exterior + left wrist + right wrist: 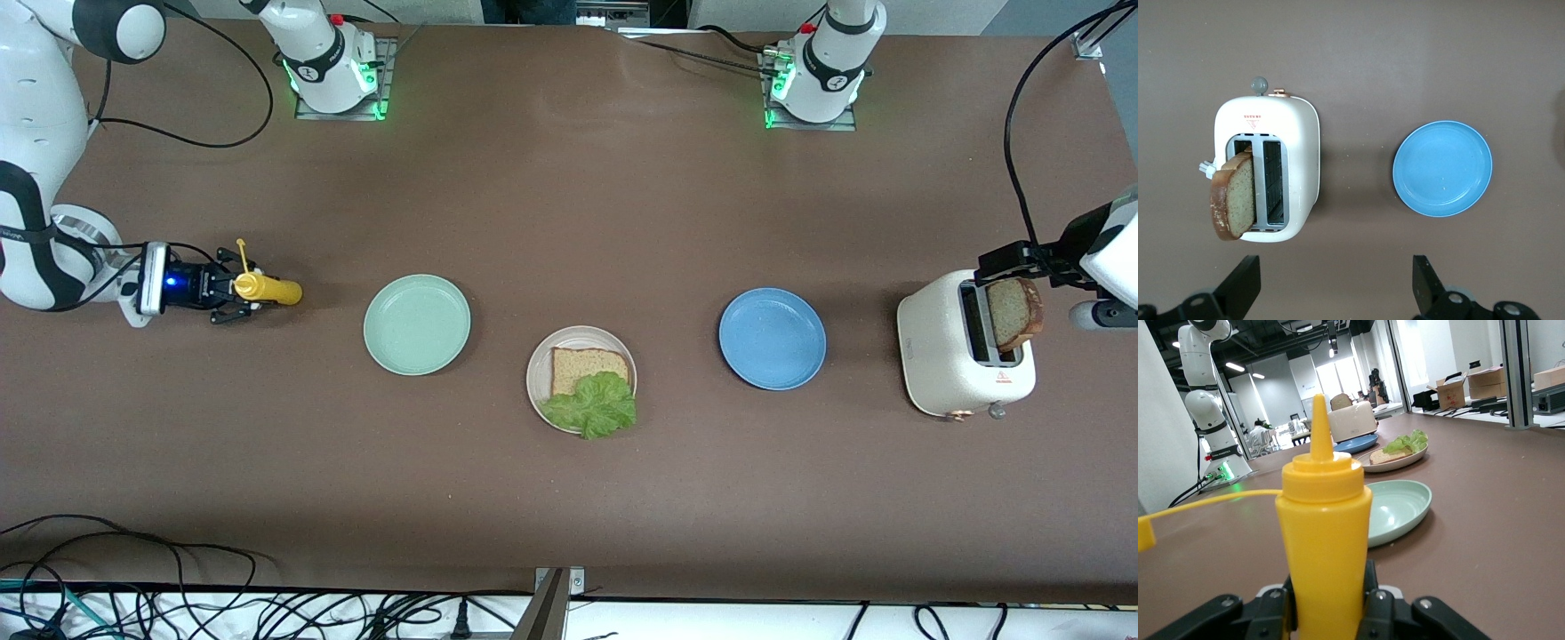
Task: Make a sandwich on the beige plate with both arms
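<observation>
Across brown table (569, 498): right end effector (233, 298) clenching mustard bottle (267, 288); left end effector (1331, 283) released.

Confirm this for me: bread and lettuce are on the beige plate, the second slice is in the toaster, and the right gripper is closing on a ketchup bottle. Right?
Not quite. The right gripper is closing on a yellow mustard bottle, not ketchup, as the right wrist view shows. The rest holds: bread and lettuce lie on the beige plate, and the second slice stands in the toaster.

The brown table (569, 204) carries a mint plate (417, 324), beige plate (537, 384), blue plate (772, 339) and toaster (942, 356).
</observation>
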